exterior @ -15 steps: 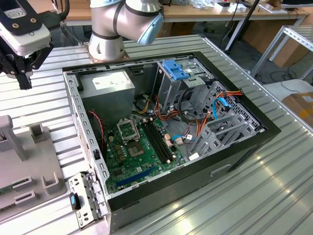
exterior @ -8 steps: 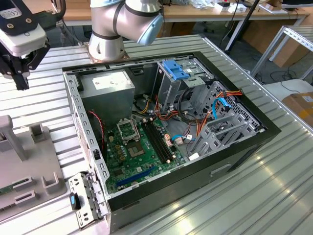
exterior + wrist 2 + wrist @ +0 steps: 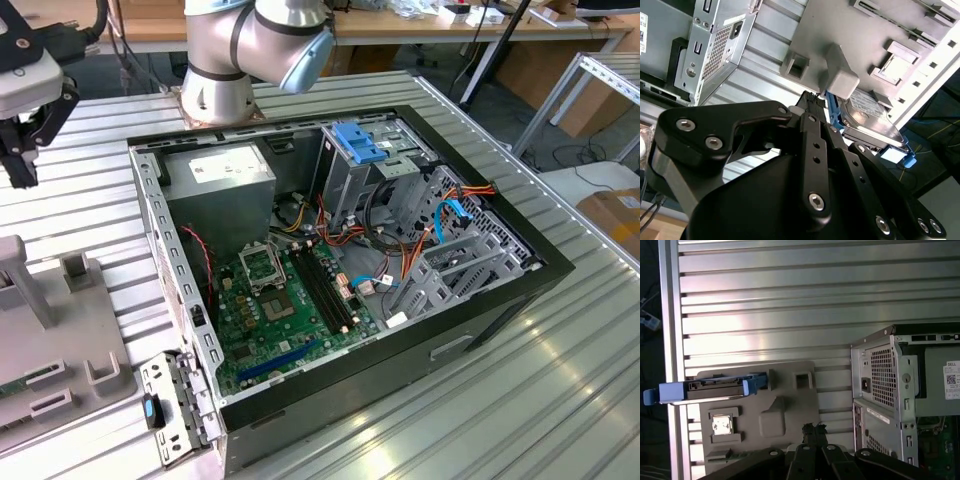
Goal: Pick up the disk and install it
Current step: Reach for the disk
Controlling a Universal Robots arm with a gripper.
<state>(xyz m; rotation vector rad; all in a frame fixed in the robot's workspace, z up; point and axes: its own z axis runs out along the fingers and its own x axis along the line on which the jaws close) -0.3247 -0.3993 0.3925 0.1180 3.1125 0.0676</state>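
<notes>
The disk (image 3: 715, 389) stands on edge in a slot of a grey fixture plate (image 3: 785, 412), its blue carrier sticking out past the plate's end. In the second wrist view the disk (image 3: 871, 114) shows its silver face and white label, with the blue carrier around it. My gripper (image 3: 813, 428) hovers above the fixture plate, apart from the disk, shut with nothing between its fingers. Its black fingers meet at the gripper (image 3: 812, 98) tip in the second wrist view. At the exterior view's far left the gripper (image 3: 20, 172) hangs above the ribbed table.
An open computer case (image 3: 480, 320) lies in the middle of the table, with a motherboard (image 3: 280, 300), a grey power-supply box (image 3: 225, 178) and a metal cage with a blue top (image 3: 357, 145). A small metal bracket (image 3: 175, 410) leans by its near corner. The arm's base (image 3: 215, 90) stands behind.
</notes>
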